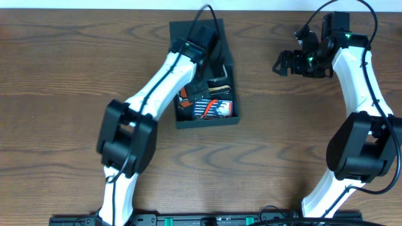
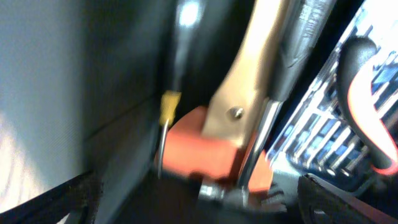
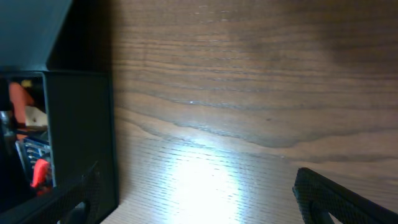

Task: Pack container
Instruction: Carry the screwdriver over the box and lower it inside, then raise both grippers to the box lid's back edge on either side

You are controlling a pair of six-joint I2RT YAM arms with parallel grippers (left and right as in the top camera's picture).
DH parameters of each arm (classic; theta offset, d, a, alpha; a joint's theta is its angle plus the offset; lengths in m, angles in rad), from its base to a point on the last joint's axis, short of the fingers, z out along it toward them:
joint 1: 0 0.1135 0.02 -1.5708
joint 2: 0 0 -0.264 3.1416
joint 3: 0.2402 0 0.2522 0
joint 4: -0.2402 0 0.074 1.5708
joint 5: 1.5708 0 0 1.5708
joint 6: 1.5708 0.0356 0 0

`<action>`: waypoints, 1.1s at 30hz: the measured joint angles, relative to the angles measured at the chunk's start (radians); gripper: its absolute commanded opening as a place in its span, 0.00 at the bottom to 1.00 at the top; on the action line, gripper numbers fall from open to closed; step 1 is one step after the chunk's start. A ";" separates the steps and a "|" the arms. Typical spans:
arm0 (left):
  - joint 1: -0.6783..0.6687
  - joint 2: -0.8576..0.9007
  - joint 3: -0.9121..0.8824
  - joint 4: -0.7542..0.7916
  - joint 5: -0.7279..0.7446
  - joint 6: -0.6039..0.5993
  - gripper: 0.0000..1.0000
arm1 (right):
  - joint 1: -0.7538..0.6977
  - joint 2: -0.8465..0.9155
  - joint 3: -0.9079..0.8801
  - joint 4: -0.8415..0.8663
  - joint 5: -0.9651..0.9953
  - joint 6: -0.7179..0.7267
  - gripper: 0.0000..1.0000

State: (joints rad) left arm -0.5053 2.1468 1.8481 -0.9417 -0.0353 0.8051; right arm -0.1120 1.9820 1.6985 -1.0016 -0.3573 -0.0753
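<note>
The dark teal container [image 1: 207, 122] lies open on the table at top centre, its flap lid behind it. Inside are an orange-handled tool [image 1: 186, 98], a metal tool [image 1: 221, 75] and a shiny packet of bits [image 1: 215, 108]. My left gripper [image 1: 202, 85] is down inside the box, open; in the left wrist view [image 2: 199, 202] its fingers straddle the orange tool [image 2: 199, 146] and a small hammer without closing on them. My right gripper [image 1: 282, 63] is open and empty over bare table, right of the box [image 3: 81, 137].
The wooden table [image 1: 289, 138] surrounds the box. The packet of bits [image 2: 336, 118] with a red and black curved tool on it lies at the right of the left wrist view. The box wall [image 2: 74, 93] is close on the left gripper's left side.
</note>
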 measured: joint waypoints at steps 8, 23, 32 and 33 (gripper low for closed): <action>0.100 -0.292 0.037 0.064 -0.039 -0.335 0.83 | 0.000 0.000 0.000 0.076 -0.090 0.065 0.25; 0.641 0.021 0.049 0.211 0.570 -0.849 0.06 | 0.091 0.089 -0.001 0.484 -0.149 0.322 0.01; 0.613 0.161 0.042 0.231 0.759 -0.903 0.06 | 0.163 0.328 -0.002 0.711 -0.324 0.406 0.01; 0.606 0.171 0.042 0.233 0.769 -0.906 0.06 | 0.165 0.352 -0.003 0.738 -0.347 0.423 0.01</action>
State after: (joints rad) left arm 0.1005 2.3177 1.8904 -0.7086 0.7338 -0.1013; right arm 0.0532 2.3337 1.6958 -0.2634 -0.7040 0.3473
